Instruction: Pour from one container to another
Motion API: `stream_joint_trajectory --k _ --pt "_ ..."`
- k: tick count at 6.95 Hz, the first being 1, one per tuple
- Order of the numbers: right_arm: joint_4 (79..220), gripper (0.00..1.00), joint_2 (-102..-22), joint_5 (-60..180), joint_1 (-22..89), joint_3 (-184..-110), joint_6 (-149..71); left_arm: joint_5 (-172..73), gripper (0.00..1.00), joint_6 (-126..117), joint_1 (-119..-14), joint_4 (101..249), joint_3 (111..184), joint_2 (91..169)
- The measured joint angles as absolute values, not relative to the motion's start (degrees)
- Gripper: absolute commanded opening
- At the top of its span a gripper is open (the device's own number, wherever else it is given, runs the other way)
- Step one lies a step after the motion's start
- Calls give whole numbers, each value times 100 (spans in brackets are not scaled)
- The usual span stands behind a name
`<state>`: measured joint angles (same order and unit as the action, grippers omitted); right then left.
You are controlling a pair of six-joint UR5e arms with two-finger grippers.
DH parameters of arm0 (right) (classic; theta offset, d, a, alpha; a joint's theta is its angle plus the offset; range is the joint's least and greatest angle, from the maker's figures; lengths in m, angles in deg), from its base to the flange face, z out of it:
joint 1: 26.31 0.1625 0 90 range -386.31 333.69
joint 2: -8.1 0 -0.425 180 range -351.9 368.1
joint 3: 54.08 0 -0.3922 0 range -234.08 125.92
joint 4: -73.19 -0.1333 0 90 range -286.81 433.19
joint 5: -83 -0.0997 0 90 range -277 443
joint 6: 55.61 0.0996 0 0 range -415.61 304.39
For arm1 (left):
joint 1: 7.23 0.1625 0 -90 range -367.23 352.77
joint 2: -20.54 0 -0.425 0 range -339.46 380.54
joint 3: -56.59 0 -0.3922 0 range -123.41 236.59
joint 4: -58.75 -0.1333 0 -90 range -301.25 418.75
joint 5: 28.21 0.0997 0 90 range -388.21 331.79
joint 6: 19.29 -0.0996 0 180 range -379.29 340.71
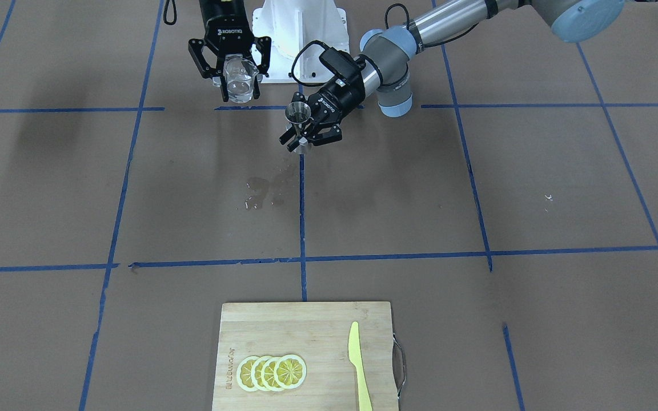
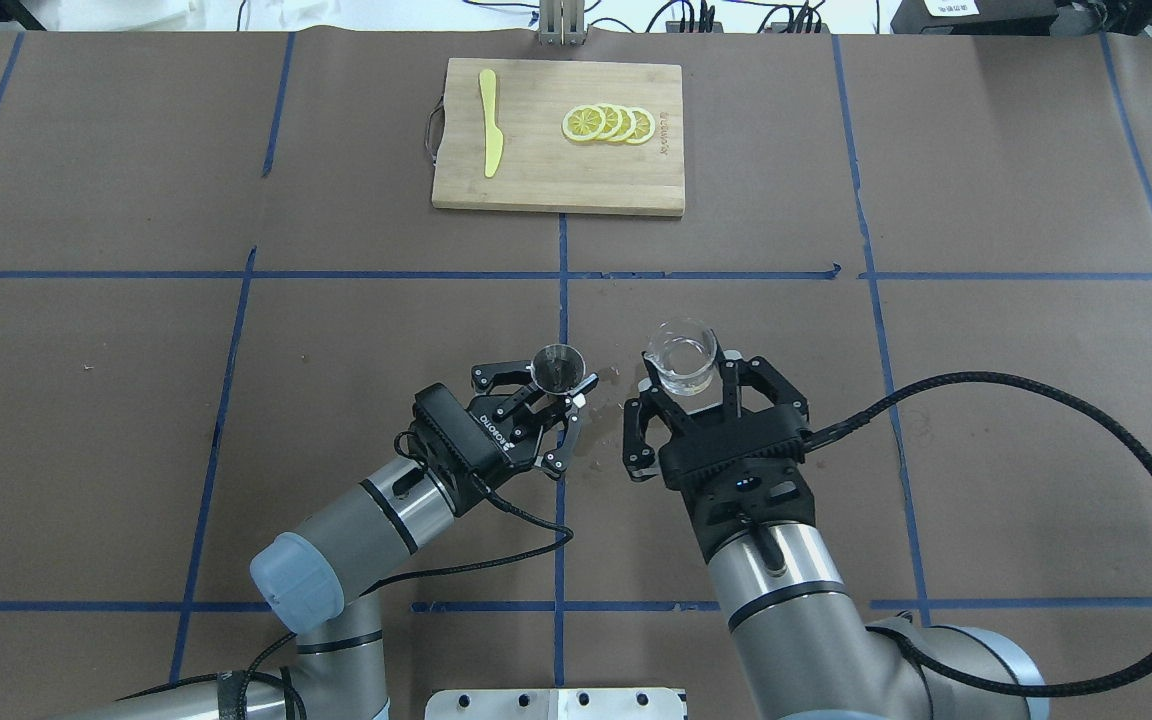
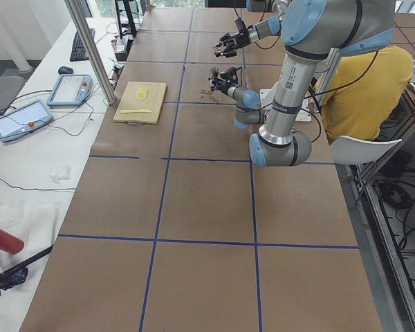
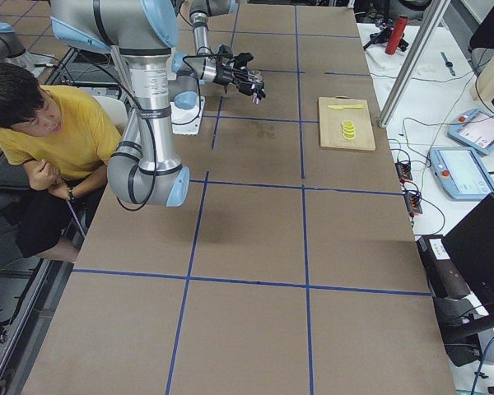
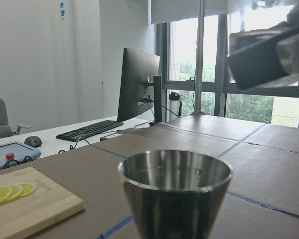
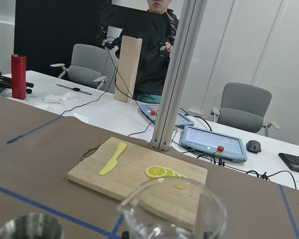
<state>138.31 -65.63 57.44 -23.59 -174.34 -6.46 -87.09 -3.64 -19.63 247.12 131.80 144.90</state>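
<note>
Clear squat glass cup (image 2: 681, 360), clamped by the right gripper (image 2: 686, 388), should tip slowly over the steel hourglass jigger (image 2: 558, 366) the left gripper (image 2: 560, 388) pinches.

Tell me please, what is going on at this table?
The right gripper holds a clear glass cup upright, with some clear liquid in it. The left gripper holds a steel jigger beside it, apart from the cup. Both are lifted off the table, and the cup is not tipped yet. A wet patch shows on it below them.
</note>
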Motion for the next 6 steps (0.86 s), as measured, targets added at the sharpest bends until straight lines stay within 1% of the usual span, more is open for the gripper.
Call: stream_joint_trajectory --k 1,3,6 --pt "13503 0 -6889 5679 -2208 -17433 -565 -8441 0 -348 -1978 24694 13278 14432" --pt "13264 0 -7245 5474 -1871 -17420 -521 -7747 0 -326 -2037 24679 13429 14208" --pt "13235 0 -7483 5302 -1627 -17396 -509 -7053 0 -214 -2313 24683 13497 13447"
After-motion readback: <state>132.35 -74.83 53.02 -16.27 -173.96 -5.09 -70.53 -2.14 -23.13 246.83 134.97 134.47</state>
